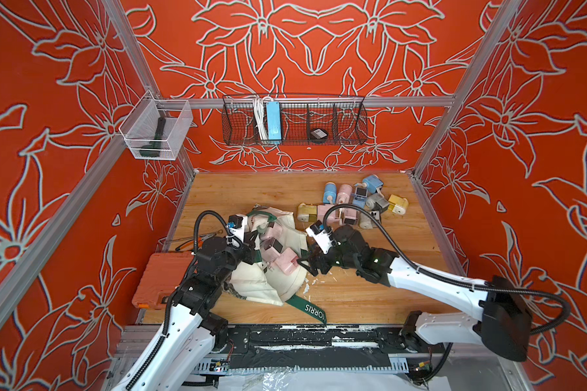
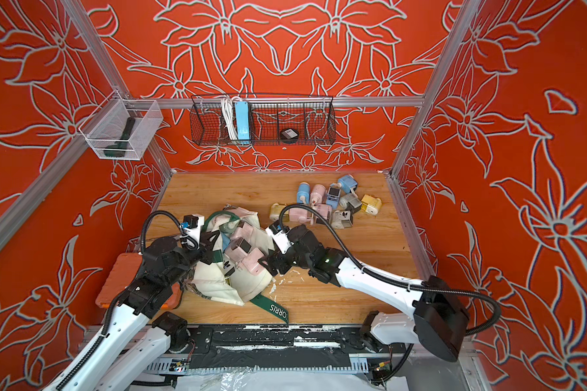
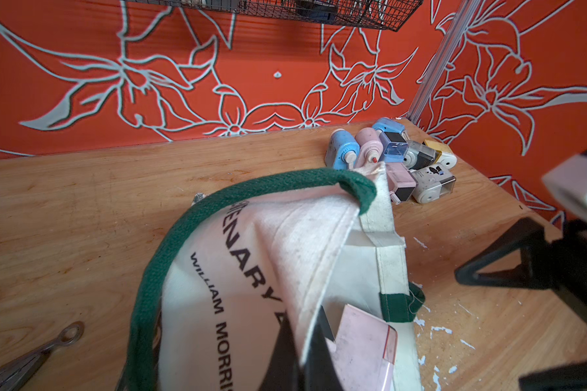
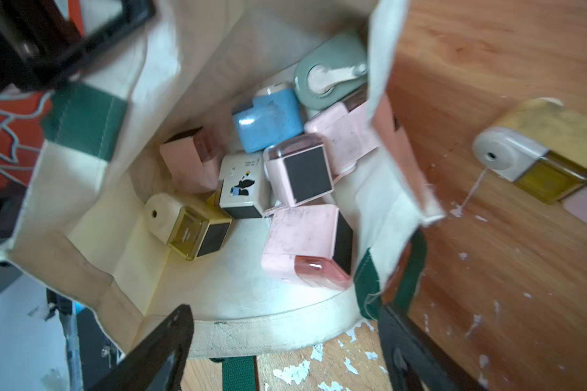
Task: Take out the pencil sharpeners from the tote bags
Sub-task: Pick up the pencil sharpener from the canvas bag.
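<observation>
Left gripper [image 3: 302, 352]: clamped on tote bag [image 4: 116, 203] rim.
Right gripper [image 4: 283, 308]: jaws wide apart at bag mouth, holding nothing.
Pencil sharpeners [image 4: 299, 169]: several inside.

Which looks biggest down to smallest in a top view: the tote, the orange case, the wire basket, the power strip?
1-2. The tote and the wire basket look about alike. Part of the tote is covered and the basket hangs higher up, so I won't rank them.
3. The orange case, partly covered too.
4. The power strip, clearly smallest.
</observation>
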